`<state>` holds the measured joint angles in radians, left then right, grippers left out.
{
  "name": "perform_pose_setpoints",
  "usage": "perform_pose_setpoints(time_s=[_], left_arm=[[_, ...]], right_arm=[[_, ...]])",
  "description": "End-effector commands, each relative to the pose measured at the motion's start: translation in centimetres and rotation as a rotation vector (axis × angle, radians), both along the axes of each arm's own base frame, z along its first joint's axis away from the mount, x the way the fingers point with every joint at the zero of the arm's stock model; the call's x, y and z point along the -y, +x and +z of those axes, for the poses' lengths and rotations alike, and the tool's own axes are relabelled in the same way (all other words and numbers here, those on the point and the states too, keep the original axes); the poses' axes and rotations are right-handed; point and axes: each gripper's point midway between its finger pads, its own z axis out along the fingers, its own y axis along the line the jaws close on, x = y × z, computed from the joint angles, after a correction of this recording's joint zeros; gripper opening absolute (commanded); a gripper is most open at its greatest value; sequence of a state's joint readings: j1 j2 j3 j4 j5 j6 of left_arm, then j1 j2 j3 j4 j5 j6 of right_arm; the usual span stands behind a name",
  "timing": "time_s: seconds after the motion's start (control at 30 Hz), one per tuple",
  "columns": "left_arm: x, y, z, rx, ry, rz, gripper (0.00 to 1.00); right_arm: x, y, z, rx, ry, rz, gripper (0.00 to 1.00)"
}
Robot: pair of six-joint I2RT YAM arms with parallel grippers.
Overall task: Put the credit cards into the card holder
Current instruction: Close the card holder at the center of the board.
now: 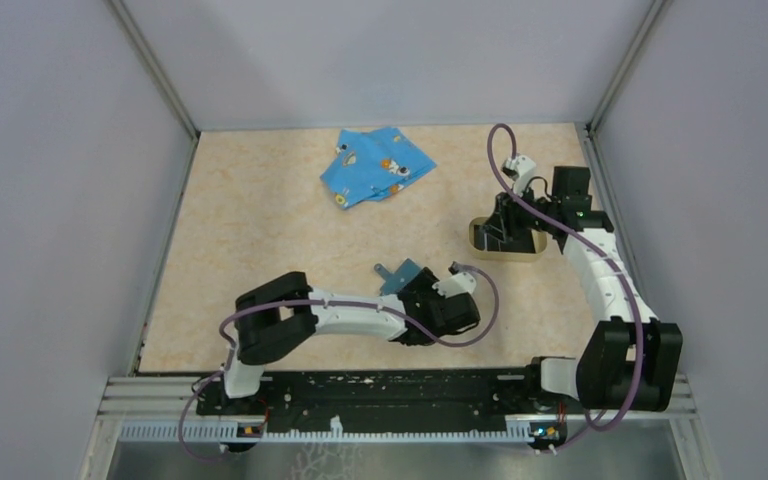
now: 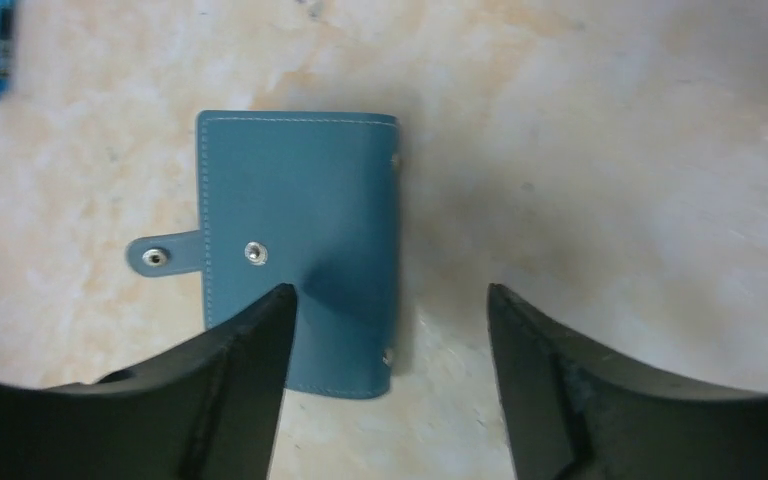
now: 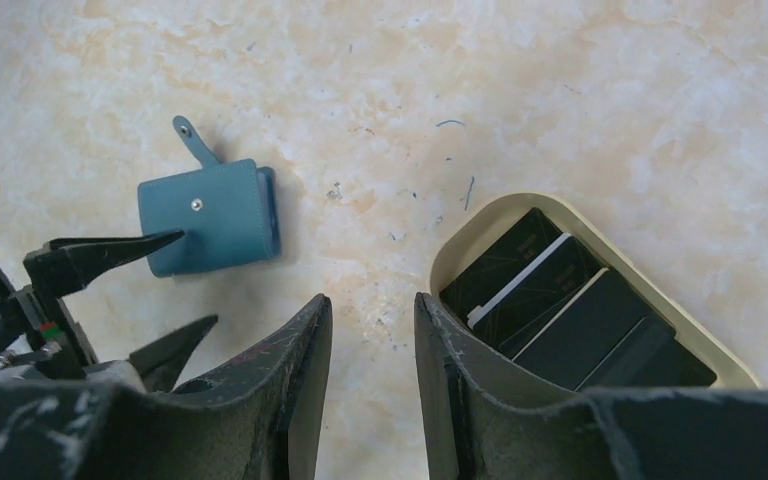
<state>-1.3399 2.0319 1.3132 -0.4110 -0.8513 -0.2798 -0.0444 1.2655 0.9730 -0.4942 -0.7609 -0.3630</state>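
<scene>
Top external: tabletop (image 1: 260, 220) carries tan tray (image 3: 460, 235), with right tool (image 3: 370, 297) beside it, narrowly parted, empty. Left tool (image 2: 390, 290) spread wide over folded card holder (image 2: 300, 200), strap unsnapped. Credit cards (image 3: 570, 310) lie in tray. Likely step: opening holder. Next move calls for lifting its cover.

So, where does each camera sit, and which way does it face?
Top external: above and behind the bases, looking down on the table; left arm and right arm show.
Left wrist: on the left arm, facing down at the card holder; the open left fingers show.
Right wrist: on the right arm, facing down at the tan tray of credit cards; the right fingers show.
Shared: all three show the card holder.
</scene>
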Motion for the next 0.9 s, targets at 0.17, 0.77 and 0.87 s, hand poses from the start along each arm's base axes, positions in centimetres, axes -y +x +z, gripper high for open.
perform_pose_setpoints(time_s=[0.17, 0.77, 0.87], left_arm=[[5.0, -4.9, 8.1, -0.214, -0.532, -0.227, 0.97], [-10.6, -0.1, 9.4, -0.131, -1.141, -0.103, 0.99], [-10.9, 1.1, 8.9, -0.149, -1.096, -0.113, 0.99]], right_arm=[[-1.6, -1.1, 0.4, 0.025, 0.081, 0.130, 0.36], [-9.4, -12.5, -5.6, 0.421, -0.015, 1.047, 0.33], [-9.2, -12.5, -6.0, 0.425, -0.030, 1.073, 0.31]])
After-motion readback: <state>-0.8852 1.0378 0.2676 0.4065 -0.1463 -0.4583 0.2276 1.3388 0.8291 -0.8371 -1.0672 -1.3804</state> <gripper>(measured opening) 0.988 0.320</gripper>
